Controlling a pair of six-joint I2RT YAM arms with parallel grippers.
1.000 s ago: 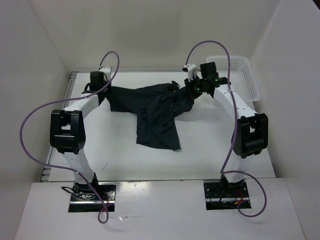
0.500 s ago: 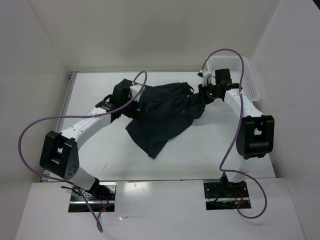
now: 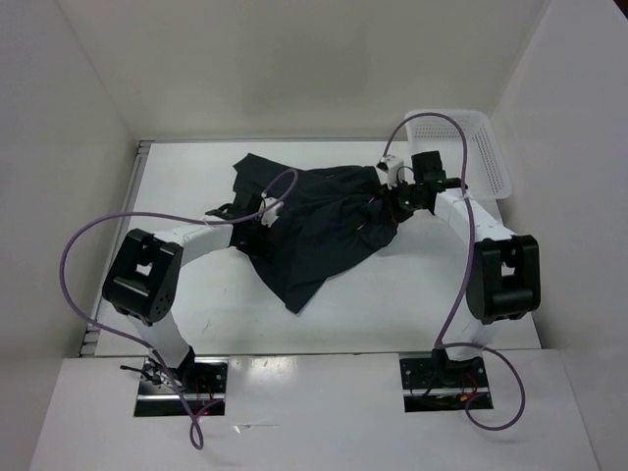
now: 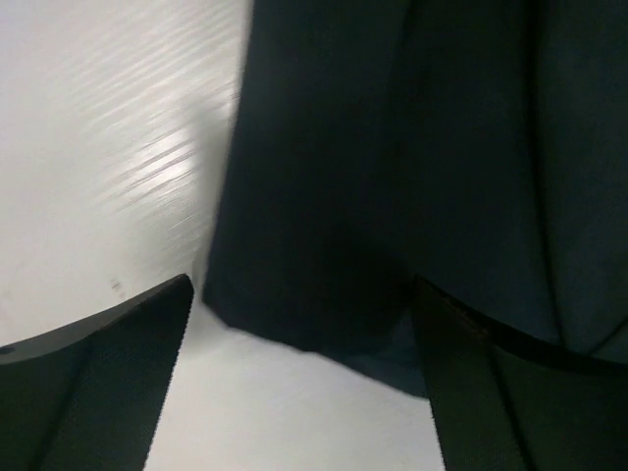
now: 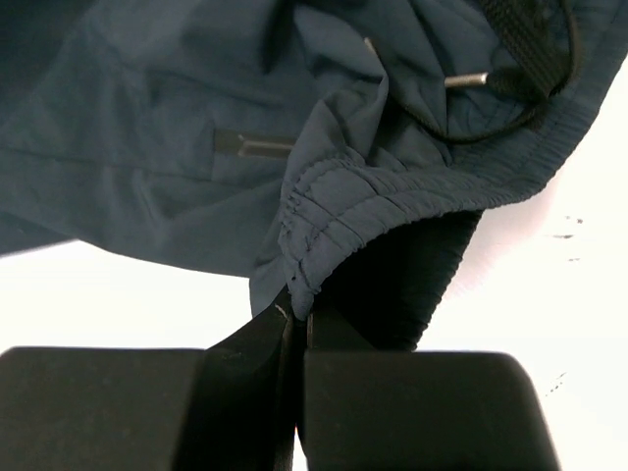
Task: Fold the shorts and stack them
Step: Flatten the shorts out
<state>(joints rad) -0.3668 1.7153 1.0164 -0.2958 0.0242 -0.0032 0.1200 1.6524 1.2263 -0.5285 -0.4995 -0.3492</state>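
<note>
My right pincer (image 5: 296, 316) clamps the waistband of the dark shorts (image 3: 314, 221), spread on the worktop (image 3: 196, 294) beside the white basket (image 3: 494, 157). My left pincer (image 4: 302, 294) hangs unclenched over their edge.

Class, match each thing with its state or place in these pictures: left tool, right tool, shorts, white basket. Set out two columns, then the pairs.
1 left tool
2 right tool
3 shorts
4 white basket

A at the far right corner of the table
B open
C shut on the waistband
D spread dark across the table

Pairs: 1-B, 2-C, 3-D, 4-A
</note>
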